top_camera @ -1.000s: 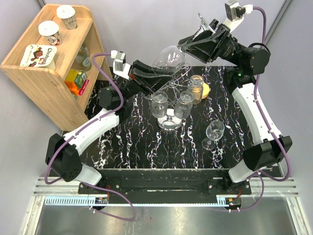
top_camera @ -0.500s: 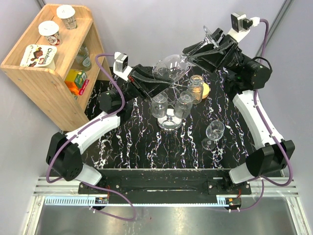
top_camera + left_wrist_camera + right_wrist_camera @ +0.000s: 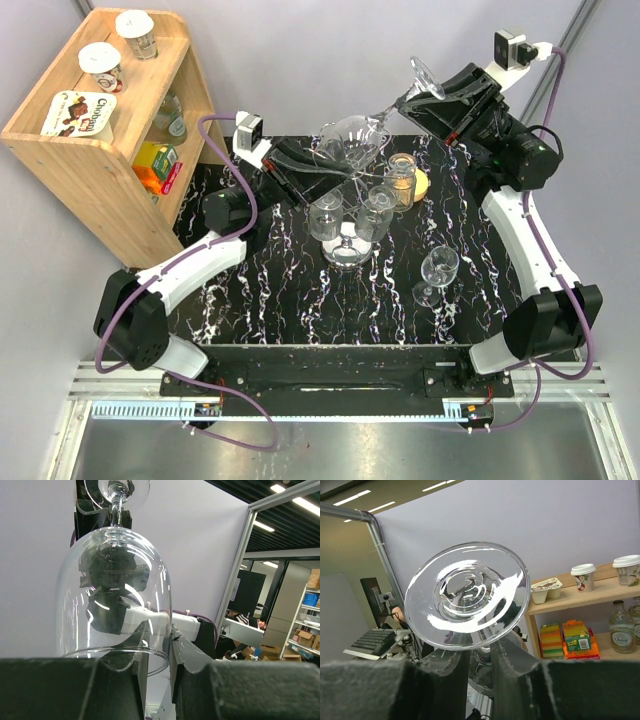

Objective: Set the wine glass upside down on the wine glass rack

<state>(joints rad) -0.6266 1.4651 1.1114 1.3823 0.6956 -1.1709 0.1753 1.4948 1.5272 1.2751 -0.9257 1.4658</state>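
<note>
The wine glass point(image 3: 350, 138) hangs in the air over the back of the table, lying nearly on its side with its foot point(image 3: 467, 592) toward the right. My left gripper point(image 3: 335, 165) is shut on the rim of its bowl point(image 3: 115, 595), pinching the glass wall between its fingertips point(image 3: 169, 637). At the other end, my right gripper point(image 3: 418, 100) is closing round the stem just under the foot point(image 3: 480, 647). The wine glass rack point(image 3: 347, 252) stands below on its chrome disc base, with three glasses point(image 3: 327, 213) hanging upside down from its arms.
Another wine glass point(image 3: 438, 268) stands upright on the black marbled table point(image 3: 280, 290) to the right of the rack. A yellow object point(image 3: 421, 183) sits behind the rack. A wooden shelf point(image 3: 100, 130) with cups and bottles stands at the back left.
The right gripper slid outward along the stem toward the foot, and its jaws narrowed round the stem. The glass moved slightly right and lies flatter. The left grip on the rim is unchanged.
</note>
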